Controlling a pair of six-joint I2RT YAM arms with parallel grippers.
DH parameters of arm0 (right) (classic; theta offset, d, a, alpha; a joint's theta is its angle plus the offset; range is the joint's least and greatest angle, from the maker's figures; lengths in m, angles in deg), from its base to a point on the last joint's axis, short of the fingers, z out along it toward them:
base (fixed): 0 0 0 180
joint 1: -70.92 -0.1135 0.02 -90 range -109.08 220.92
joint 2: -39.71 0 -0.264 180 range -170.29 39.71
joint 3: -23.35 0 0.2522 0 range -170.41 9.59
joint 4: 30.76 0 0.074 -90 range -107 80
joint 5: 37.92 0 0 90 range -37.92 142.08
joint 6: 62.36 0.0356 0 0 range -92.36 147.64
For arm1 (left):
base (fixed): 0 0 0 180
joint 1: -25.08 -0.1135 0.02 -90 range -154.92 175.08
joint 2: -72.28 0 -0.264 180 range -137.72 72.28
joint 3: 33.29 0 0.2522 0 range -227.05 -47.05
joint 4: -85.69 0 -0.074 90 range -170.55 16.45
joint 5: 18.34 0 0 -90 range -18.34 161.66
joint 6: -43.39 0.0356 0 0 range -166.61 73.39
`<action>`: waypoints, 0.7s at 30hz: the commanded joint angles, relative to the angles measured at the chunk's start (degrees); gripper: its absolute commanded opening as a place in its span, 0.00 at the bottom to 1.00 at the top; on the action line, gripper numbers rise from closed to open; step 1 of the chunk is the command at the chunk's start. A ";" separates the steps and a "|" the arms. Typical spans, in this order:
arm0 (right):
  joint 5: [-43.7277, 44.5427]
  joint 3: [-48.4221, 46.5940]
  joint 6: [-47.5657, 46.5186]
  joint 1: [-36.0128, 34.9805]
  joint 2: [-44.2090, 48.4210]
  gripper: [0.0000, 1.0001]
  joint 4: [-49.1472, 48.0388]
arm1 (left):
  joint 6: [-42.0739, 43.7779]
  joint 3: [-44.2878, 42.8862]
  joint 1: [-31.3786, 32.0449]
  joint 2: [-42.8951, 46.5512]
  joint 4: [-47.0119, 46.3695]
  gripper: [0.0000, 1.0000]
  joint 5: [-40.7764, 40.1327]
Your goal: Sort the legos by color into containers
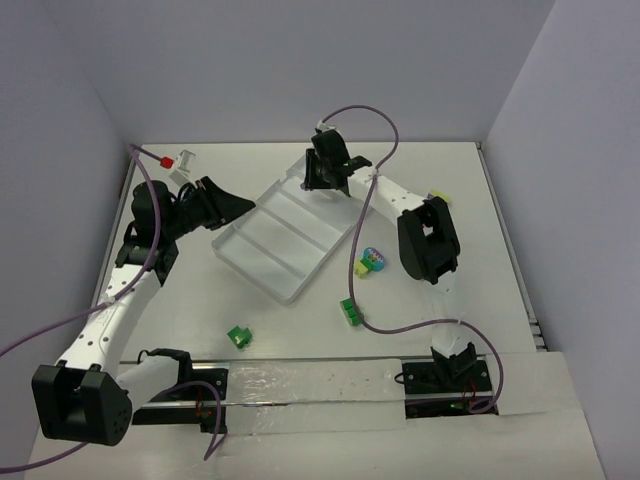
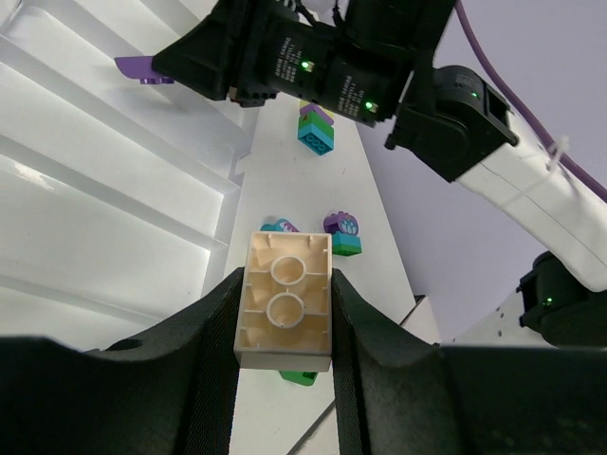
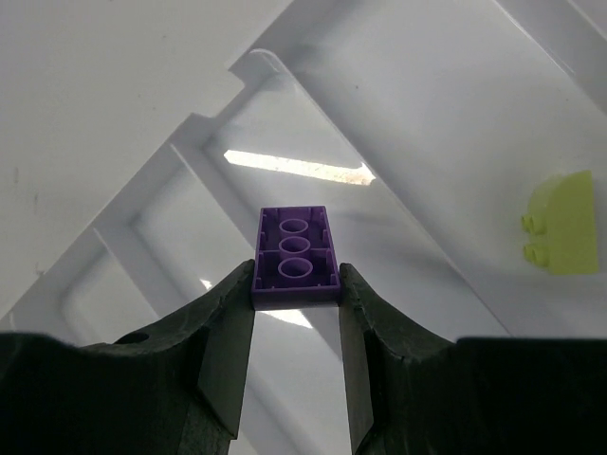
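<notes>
Pale-walled white table (image 1: 250, 160) | left claw (image 2: 285, 282) grips peach brick (image 2: 285, 313) | right claw (image 3: 296, 275) grips purple brick (image 3: 296, 251), seemingly over tray (image 3: 190, 161)

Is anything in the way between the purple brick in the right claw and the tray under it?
Nothing visible. The right gripper holds the purple brick over the clear tray, with only open air between them.

Clear five-compartment tray (image 1: 275, 250) angled mid-table, peach brick (image 2: 284, 303) and purple brick (image 3: 295, 258) each gripped, green brick (image 1: 239, 336) loose nearby
</notes>
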 commanded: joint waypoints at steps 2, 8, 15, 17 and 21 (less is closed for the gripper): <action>1.23 -8.01 0.39 1.28 -3.78 0.00 3.94 | 1.89 -2.10 -0.37 1.37 1.25 0.00 0.18; -0.19 -11.40 -0.13 1.60 -7.40 0.20 6.02 | 1.43 -2.01 -0.36 0.47 0.60 0.00 0.87; -1.46 -10.51 -0.91 1.69 -6.06 0.63 6.24 | 1.15 -2.81 -0.29 -0.57 0.68 0.00 0.47; -1.60 -10.24 -1.13 1.69 -5.27 0.66 6.58 | 1.41 -3.33 -0.23 -0.92 1.42 0.00 -0.02; -0.49 -7.47 -1.76 1.60 -0.12 0.69 6.39 | 1.13 -3.85 -0.07 -1.73 1.33 0.00 -0.33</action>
